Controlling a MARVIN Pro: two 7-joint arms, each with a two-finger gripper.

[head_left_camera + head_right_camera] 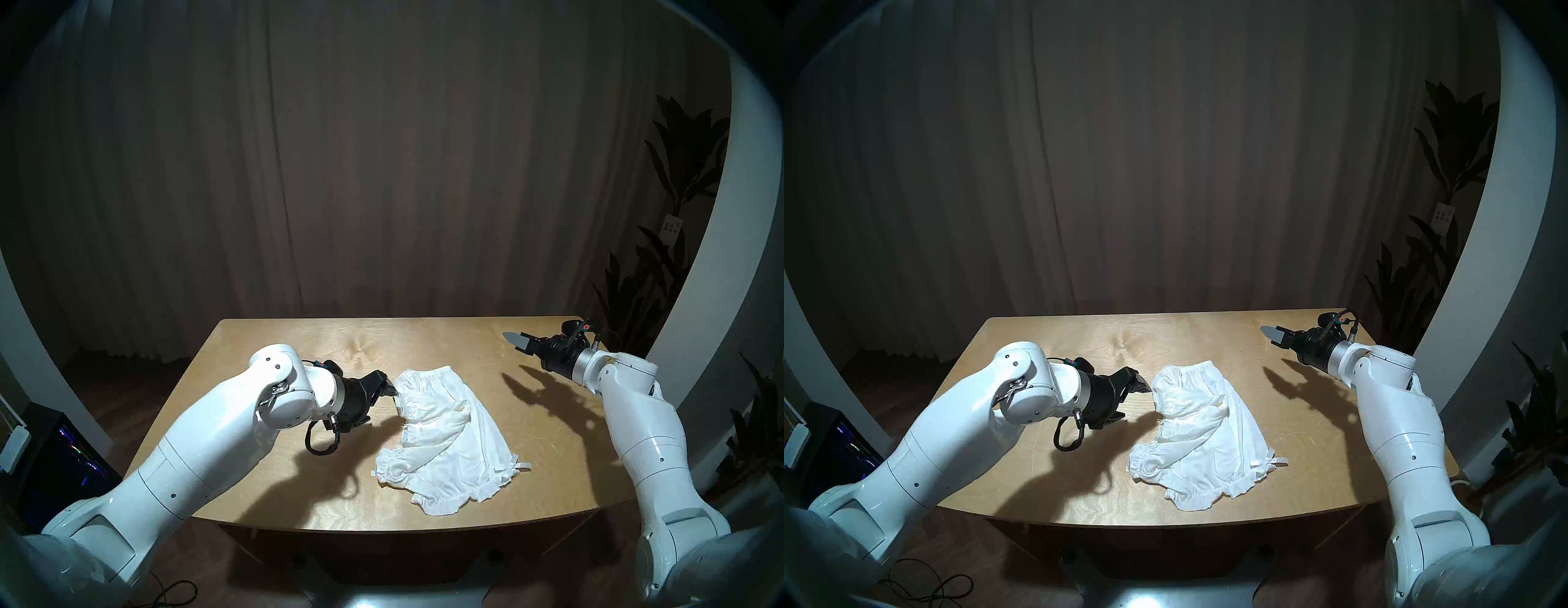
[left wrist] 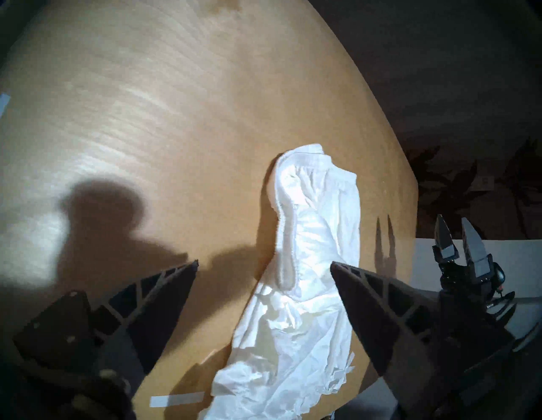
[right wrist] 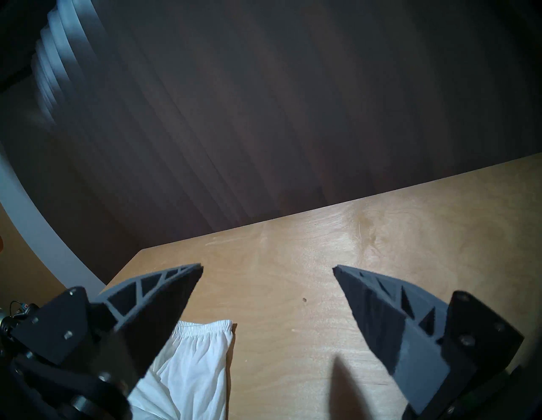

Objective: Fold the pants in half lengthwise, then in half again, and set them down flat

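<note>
The white pants [image 1: 449, 433] lie crumpled on the wooden table [image 1: 297, 339], right of its middle. Their gathered waistband is at the far side and the ruffled hems face the front edge. My left gripper [image 1: 392, 388] hovers low at the waistband's left end, and I cannot tell whether it touches the cloth. In the left wrist view my left gripper [image 2: 264, 262] is open, with the pants [image 2: 316, 234] lying ahead between its fingers. My right gripper [image 1: 509, 335] hangs above the far right corner, apart from the cloth. The right wrist view shows my right gripper [image 3: 268, 266] open and empty, with the pants [image 3: 199, 360] below it.
A white tape strip [image 2: 176, 400] is stuck to the table near the pants' left hem. A ribbon tie [image 1: 524, 467] sticks out at the right hem. Dark curtains hang behind the table, a plant [image 1: 670, 254] stands at the right, and a dark box [image 1: 63, 458] sits on the floor at the left.
</note>
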